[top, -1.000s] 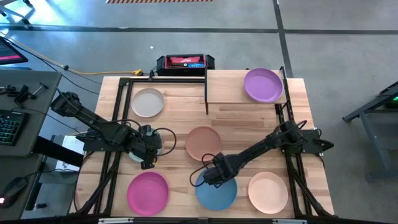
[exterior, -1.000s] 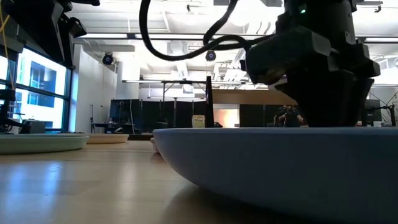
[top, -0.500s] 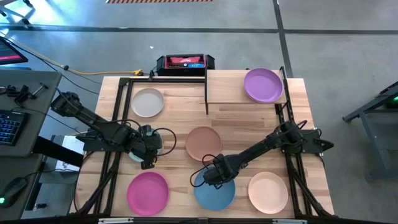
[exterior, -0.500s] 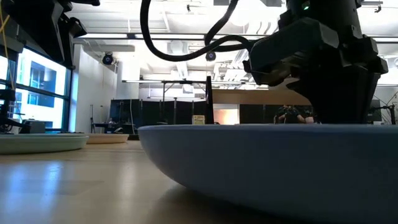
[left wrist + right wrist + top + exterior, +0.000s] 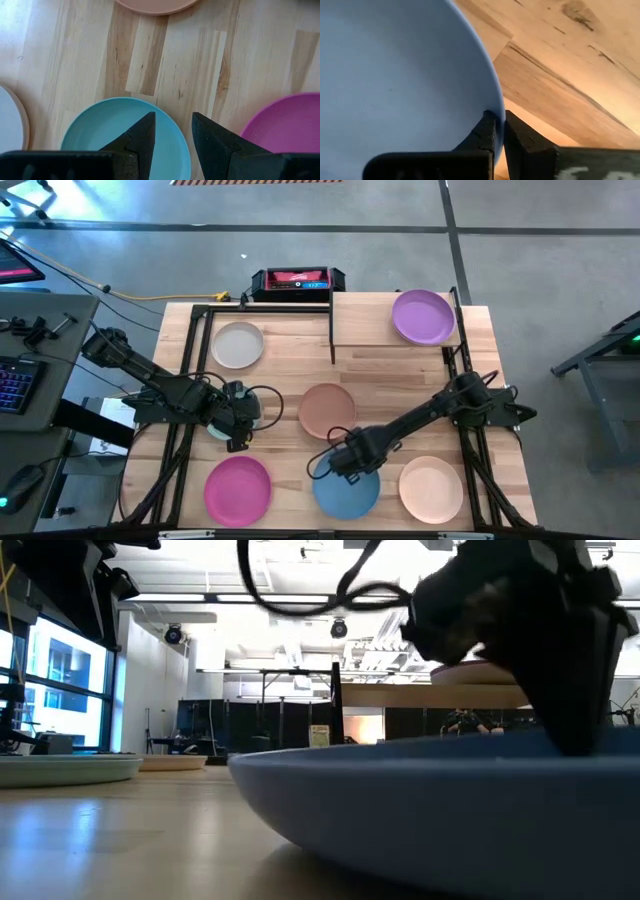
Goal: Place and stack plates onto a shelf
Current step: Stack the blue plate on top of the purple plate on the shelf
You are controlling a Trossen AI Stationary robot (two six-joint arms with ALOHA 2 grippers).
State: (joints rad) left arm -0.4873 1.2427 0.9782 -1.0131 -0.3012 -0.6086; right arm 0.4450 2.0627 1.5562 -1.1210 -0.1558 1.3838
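A blue plate [image 5: 350, 490] lies near the table's front edge, between a pink plate [image 5: 238, 488] and a peach plate [image 5: 431, 486]. My right gripper [image 5: 333, 467] is shut on the blue plate's far rim. My left gripper [image 5: 173, 132] hangs open just over the rim of a mint plate [image 5: 107, 130] at the table's left and touches nothing. A purple plate [image 5: 422, 316] rests on the shelf [image 5: 365, 325] at the back right. A terracotta plate [image 5: 327, 408] lies mid-table and a cream plate [image 5: 237, 344] at the back left. My right gripper pinches the blue plate's rim [image 5: 492, 102], one finger inside the plate and one outside. The fingers come from above, slanting down from the table's right. The held side of the plate [image 5: 500, 745] stands a little higher than the other, and its underside [image 5: 330, 840] looks still on the table.
Black frame rails [image 5: 190, 380] run along both sides of the table. A black upright [image 5: 331, 330] stands at the shelf's left end. A red and black box [image 5: 297, 280] sits behind the table's far edge. Bare wood shows between the terracotta plate and the shelf.
My right gripper has shut on the blue plate's rim and tipped. The plate first slid a little along the table, then its held side rose slightly.
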